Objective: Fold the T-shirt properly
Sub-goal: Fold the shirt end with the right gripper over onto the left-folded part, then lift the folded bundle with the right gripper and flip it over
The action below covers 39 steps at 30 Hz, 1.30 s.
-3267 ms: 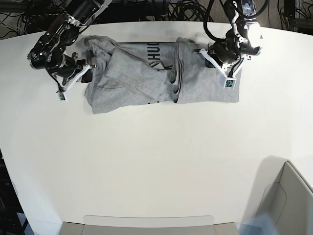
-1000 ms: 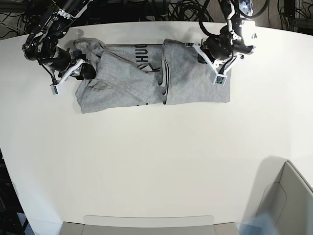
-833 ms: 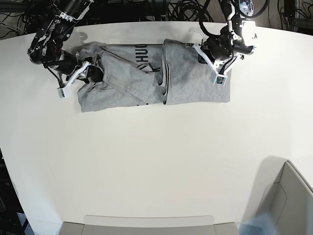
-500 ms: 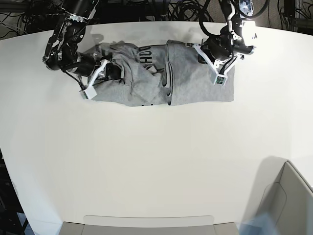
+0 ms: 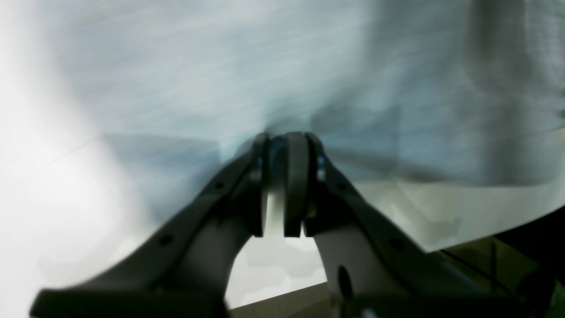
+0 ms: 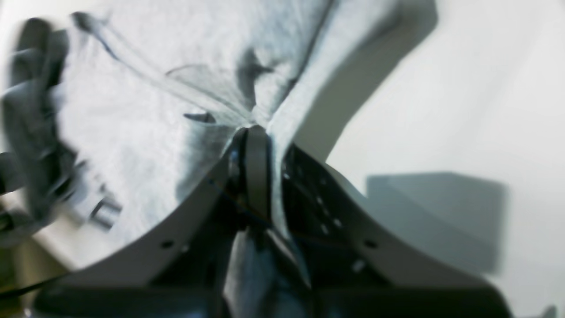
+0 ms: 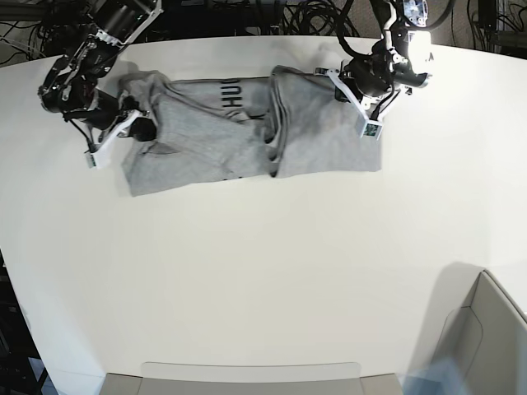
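Observation:
The heather-grey T-shirt (image 7: 206, 136) lies crumpled lengthwise near the table's far edge, with black lettering (image 7: 233, 92) showing on top. Its right part is folded over in a thick ridge at the middle. My right gripper (image 7: 142, 128) is at the shirt's left end. In the right wrist view it (image 6: 254, 134) is shut on a pinched fold of the T-shirt (image 6: 145, 128). My left gripper (image 7: 352, 95) is at the shirt's right end. The left wrist view shows it (image 5: 284, 143) shut on nothing, above the T-shirt (image 5: 220, 66).
A grey open box (image 7: 486, 329) stands at the near right corner. A pale tray edge (image 7: 247, 372) runs along the table's near side. Dark cables (image 7: 272, 16) hang behind the far edge. The white table (image 7: 263, 263) spreads wide in front of the shirt.
My right gripper shut on the shirt's left end, pushed it rightward, then drew it back left, spreading the cloth out. The left gripper stayed shut and barely moved.

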Tool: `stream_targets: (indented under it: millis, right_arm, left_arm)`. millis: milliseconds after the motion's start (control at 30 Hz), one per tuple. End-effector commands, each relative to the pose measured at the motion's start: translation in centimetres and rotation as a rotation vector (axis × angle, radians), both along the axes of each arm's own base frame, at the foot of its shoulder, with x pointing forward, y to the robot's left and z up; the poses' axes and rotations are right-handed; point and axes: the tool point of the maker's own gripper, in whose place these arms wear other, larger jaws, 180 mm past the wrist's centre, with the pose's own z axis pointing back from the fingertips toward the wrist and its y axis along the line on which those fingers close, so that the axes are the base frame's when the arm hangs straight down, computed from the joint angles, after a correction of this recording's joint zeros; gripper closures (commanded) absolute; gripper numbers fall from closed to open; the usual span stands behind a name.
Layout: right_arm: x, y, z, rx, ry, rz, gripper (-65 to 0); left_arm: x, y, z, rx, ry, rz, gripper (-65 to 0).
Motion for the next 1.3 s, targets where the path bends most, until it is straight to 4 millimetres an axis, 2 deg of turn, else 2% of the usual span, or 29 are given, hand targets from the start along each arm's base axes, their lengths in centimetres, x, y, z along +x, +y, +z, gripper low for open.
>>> stream_targets:
  millis: [0,100,267,333,400,500,600,667,867,1000,1100,1267]
  right_arm:
    - [0.3,-0.9,0.3,-0.049,0.004,0.023,0.0]
    - [0.8,-2.5,1.0,-0.085,-0.009,0.019,0.0]
    - [1.1,-3.8,1.7,-0.099,-0.030,-0.013,0.0]
    - [1.4,-3.9,2.4,-0.115,-0.052,-0.010,0.0]
    - [2.0,-3.3,3.9,-0.156,-0.101,0.016,0.0]
    - [2.7,-0.9,6.4,-0.192,-0.188,0.051,0.0]
    - [3.2,2.3,9.1,-0.220,-0.283,0.107,0.0]
    - [3.2,4.2,10.3,-0.219,-0.323,0.141,0.0]
    - [2.8,9.2,11.8,-0.203,-0.386,0.283,0.0]
    - [2.3,13.1,12.1,-0.168,-0.411,0.405,0.0]
    - [0.9,17.4,12.1,-0.115,-0.418,0.534,0.0]
    - [-0.9,24.8,14.2,0.100,-0.438,0.569,0.0]
  left_arm:
    - [0.5,0.1,0.6,0.003,-0.030,0.001,-6.2]
    - [0.5,0.0,0.6,0.001,-0.030,-0.002,-6.2]
    - [0.1,0.3,0.5,0.004,-0.019,0.003,-6.2]
    - [0.0,0.9,0.4,0.023,-0.018,-0.003,-6.2]
    - [0.0,1.3,0.5,0.033,-0.021,-0.007,-6.2]
    - [0.1,2.5,0.5,0.049,-0.022,0.026,-6.2]
    - [0.2,4.2,0.7,0.069,-0.027,0.074,-6.3]
    - [0.2,5.5,0.8,0.092,-0.028,0.097,-6.4]
    - [0.3,7.3,0.9,0.139,-0.029,0.091,-6.4]
    - [0.3,7.4,0.9,0.140,-0.030,0.092,-6.4]
    - [0.2,7.4,0.7,0.139,-0.022,0.093,-6.4]
    - [-0.7,8.3,0.1,0.159,0.010,0.088,-6.4]
